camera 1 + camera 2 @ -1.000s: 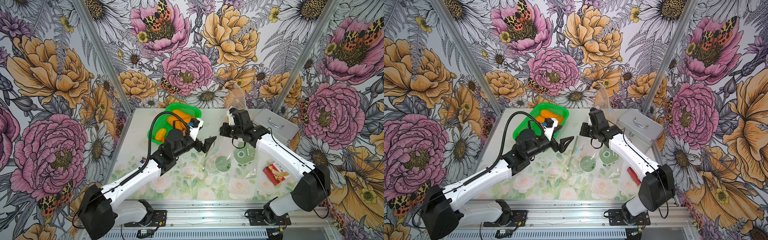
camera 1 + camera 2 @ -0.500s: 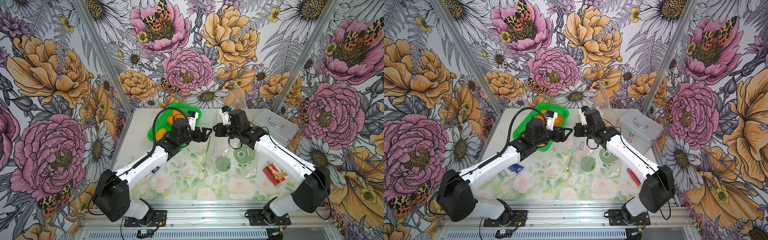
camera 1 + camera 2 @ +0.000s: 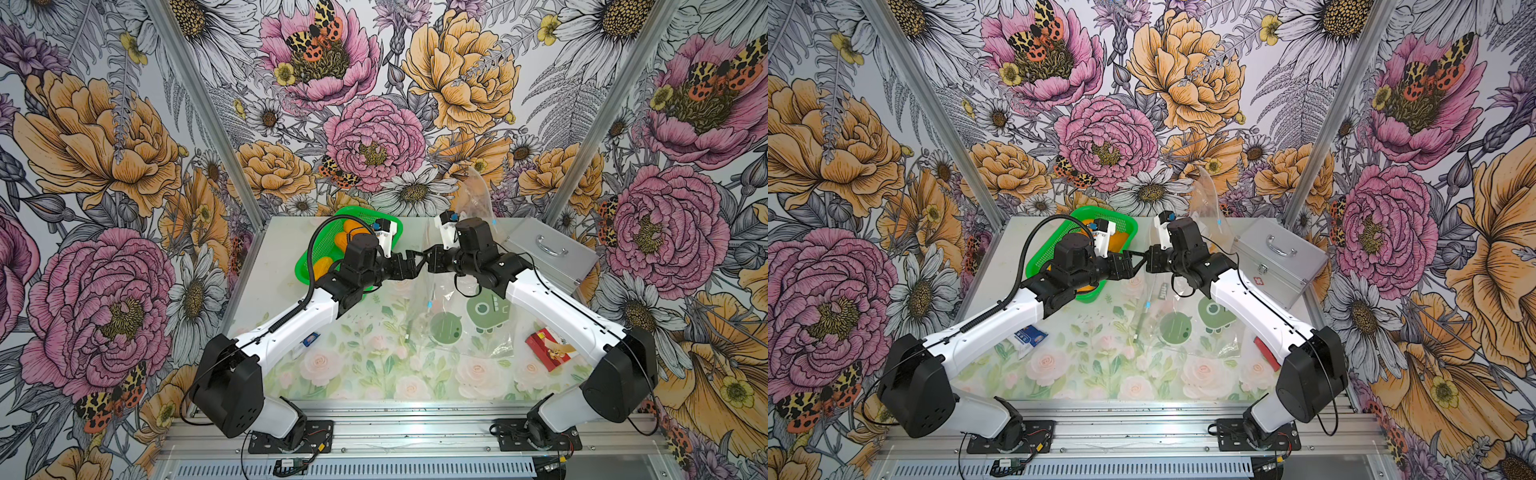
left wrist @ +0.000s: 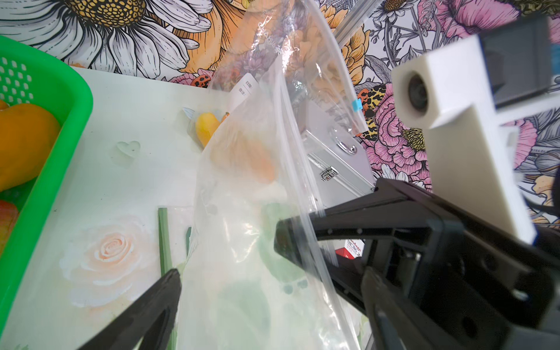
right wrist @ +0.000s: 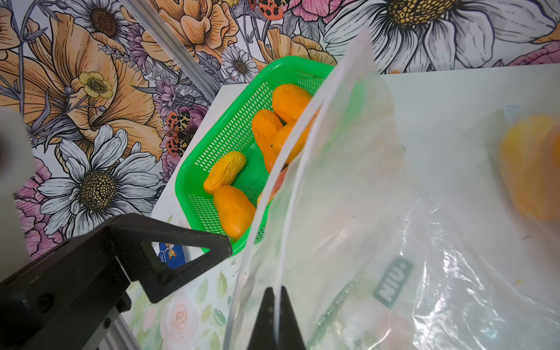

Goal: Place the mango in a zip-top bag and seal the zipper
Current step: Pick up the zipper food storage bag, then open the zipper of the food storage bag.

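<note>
Floral wallpaper all round, pale rose-print table [image 3: 282, 245] under both arms, and the action is at the back of it. Right gripper [image 5: 275, 300] is clamped tight on the zip-top bag [image 5: 348, 181], pinching the white zipper band [image 5: 291, 145] so the film hangs from it down to the table. Left gripper [image 3: 411, 265] is spread wide with nothing in it, nose to nose with the right one in both top views. From its wrist camera the bag hangs between its 2 fingers [image 4: 169, 285].

Mangoes [image 5: 233, 209]: none in the held bag that I can see. At least 5 sit in the green basket [image 3: 320, 251], just beside my left arm. At least 2 more fruits, a yellow and an orange one, lie on the table behind the bag, in film of their own as far as I can tell.

So I read this as the mouth-opening step, with loading and sealing not yet begun. Next move, as I judge it: close the left jaws on only 1 lip of the band, near the right pinch, then draw the 2 grippers apart to gape the mouth. Catching both layers is the risk, since the film looks limp and slippery.
</note>
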Controlling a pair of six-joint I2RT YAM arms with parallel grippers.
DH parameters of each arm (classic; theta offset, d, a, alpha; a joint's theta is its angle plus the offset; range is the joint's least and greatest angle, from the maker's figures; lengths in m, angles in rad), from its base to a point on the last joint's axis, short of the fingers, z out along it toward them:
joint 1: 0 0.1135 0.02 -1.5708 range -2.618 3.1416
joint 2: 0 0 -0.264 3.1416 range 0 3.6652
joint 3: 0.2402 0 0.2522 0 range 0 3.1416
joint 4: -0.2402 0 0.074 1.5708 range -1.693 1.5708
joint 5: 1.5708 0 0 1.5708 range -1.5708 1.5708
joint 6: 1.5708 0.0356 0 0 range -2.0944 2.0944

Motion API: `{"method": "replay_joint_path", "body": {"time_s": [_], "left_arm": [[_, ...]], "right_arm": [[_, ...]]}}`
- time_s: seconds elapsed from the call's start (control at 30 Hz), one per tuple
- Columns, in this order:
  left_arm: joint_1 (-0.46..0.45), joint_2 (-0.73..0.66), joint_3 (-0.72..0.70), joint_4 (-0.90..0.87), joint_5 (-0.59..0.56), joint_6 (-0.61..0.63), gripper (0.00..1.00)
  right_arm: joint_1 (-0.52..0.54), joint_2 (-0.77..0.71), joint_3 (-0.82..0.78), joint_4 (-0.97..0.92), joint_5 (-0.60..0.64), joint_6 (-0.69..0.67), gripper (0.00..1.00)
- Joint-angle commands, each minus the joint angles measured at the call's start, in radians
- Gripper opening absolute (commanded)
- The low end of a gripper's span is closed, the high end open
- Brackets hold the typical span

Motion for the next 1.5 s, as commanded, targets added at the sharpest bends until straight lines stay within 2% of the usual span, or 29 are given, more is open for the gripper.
{"method": "replay_joint_path", "body": {"time_s": [0.0,0.17,0.33,0.57,0.7,0.8,0.87,1.03,1.07,1.2,1.27,1.4,1.47], "left_arm": [[0.001,0.016,0.014,0.031,-0.018,-0.019,0.93],[0.001,0.073,0.042,0.025,-0.027,-0.016,0.90],[0.004,0.118,0.072,-0.002,-0.061,-0.008,0.79],[0.011,0.135,0.077,-0.019,-0.105,-0.009,0.40],[0.007,0.141,0.071,-0.025,-0.115,-0.008,0.25],[-0.001,0.148,0.073,-0.025,-0.124,-0.013,0.08],[-0.009,0.154,0.081,-0.025,-0.127,-0.018,0.00],[-0.046,0.142,0.082,-0.011,-0.172,-0.053,0.00],[-0.052,0.134,0.075,-0.002,-0.184,-0.070,0.00],[-0.059,0.100,0.032,0.044,-0.212,-0.146,0.00],[-0.061,0.085,0.015,0.052,-0.234,-0.166,0.00],[-0.063,0.051,-0.021,0.055,-0.281,-0.189,0.00],[-0.057,0.035,-0.038,0.055,-0.306,-0.189,0.00]], "right_arm": [[0.011,0.011,-0.006,0.029,-0.016,-0.020,0.00],[0.015,0.007,-0.009,0.028,-0.014,-0.023,0.00],[0.018,0.002,-0.013,0.027,-0.016,-0.027,0.00],[0.021,-0.014,-0.018,-0.006,0.032,-0.016,0.00],[0.029,-0.030,-0.004,-0.089,0.127,0.006,0.00],[0.035,-0.036,0.006,-0.154,0.203,0.034,0.00],[0.041,-0.034,0.009,-0.194,0.261,0.060,0.00],[0.079,0.000,0.012,-0.287,0.452,0.123,0.02],[0.085,0.012,0.011,-0.290,0.476,0.134,0.05],[0.109,0.061,0.015,-0.286,0.554,0.179,0.30],[0.121,0.087,0.022,-0.284,0.592,0.200,0.39],[0.137,0.131,0.022,-0.243,0.611,0.222,0.45],[0.137,0.143,0.026,-0.242,0.625,0.228,0.40]]}}
